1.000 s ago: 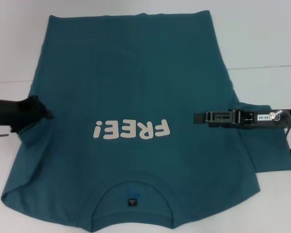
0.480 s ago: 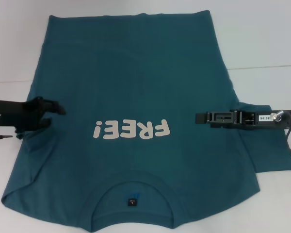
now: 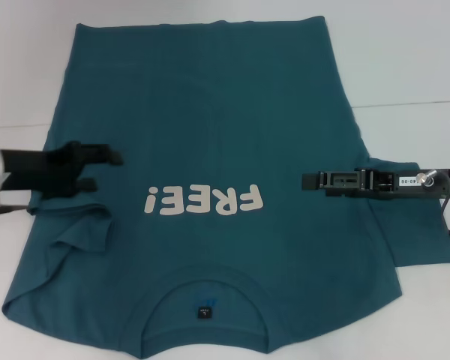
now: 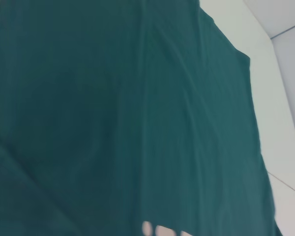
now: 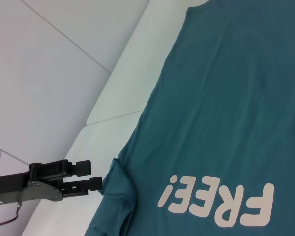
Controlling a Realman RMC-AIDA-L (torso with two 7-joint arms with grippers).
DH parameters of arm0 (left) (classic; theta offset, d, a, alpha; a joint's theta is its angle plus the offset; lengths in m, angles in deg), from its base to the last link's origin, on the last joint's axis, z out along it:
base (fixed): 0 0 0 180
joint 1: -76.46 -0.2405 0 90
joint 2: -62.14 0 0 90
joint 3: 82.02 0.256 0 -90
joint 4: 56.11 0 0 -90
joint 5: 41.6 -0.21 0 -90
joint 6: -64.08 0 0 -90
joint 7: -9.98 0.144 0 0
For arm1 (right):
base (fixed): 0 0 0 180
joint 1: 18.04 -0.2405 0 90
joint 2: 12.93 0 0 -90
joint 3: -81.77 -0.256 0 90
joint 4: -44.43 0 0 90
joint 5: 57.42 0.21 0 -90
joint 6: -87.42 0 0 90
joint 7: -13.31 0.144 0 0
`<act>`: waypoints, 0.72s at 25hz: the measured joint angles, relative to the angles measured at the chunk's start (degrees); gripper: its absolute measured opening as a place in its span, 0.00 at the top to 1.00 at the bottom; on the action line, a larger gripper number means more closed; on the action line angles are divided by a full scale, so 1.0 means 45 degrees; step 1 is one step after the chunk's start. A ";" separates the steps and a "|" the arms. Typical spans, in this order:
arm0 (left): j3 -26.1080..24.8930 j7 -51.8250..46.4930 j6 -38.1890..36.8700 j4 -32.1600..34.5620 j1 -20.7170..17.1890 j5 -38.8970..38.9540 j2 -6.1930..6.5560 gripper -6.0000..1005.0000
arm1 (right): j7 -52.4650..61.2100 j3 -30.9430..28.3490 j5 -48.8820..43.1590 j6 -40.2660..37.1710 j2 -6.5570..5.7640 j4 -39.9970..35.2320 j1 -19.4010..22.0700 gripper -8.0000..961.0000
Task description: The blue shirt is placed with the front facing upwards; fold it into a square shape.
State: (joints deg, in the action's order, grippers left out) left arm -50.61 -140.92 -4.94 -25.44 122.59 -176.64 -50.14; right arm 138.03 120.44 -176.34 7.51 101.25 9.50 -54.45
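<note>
The blue shirt (image 3: 210, 112) lies face up on the white table, with its white "FREE!" lettering (image 3: 202, 201) and its collar (image 3: 204, 300) toward me. Its left sleeve (image 3: 71, 236) lies folded in and rumpled on the body. My left gripper (image 3: 108, 171) is open and empty over the shirt's left side, just past that sleeve. It also shows in the right wrist view (image 5: 96, 173), beside the shirt's edge. My right gripper (image 3: 306, 181) hovers over the shirt's right side, right of the lettering. The right sleeve (image 3: 424, 232) lies spread flat. The left wrist view shows mostly shirt cloth (image 4: 113, 123).
The white table (image 3: 405, 60) shows bare on both sides of the shirt and behind it. A seam line crosses the table at mid height. The shirt's near edge lies just inside the bottom of the head view.
My left gripper moved right, over the shirt, carrying the left sleeve inward. It has opened and the sleeve now lies folded on the body. The right arm has not moved.
</note>
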 joint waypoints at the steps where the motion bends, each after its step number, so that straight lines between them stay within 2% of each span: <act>1: -0.0006 0.0000 -0.0009 0.0046 -0.0118 0.0001 0.0037 0.25 | 0.0000 0.0001 0.0000 0.0006 -0.0010 0.0020 -0.0003 0.05; 7: 0.0268 -0.0323 0.0123 0.0336 -0.1006 -0.0155 0.0342 0.23 | 0.0007 0.0025 0.0000 0.0010 -0.0080 0.0028 0.0002 0.05; 11: 0.0210 -0.0717 0.1068 0.0575 -0.1542 -0.0072 0.0254 0.23 | 0.0014 0.0043 0.0000 0.0009 -0.0082 0.0028 0.0004 0.05; 18: 0.0275 -0.0753 0.2359 0.0457 -0.1673 -0.0145 0.0106 0.24 | 0.0096 0.0041 0.0000 0.0004 -0.0080 0.0028 -0.0003 0.05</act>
State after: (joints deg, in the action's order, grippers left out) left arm -49.37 -144.31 5.68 -23.39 115.07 -177.29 -49.66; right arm 138.46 120.62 -176.34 7.53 100.89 9.63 -54.46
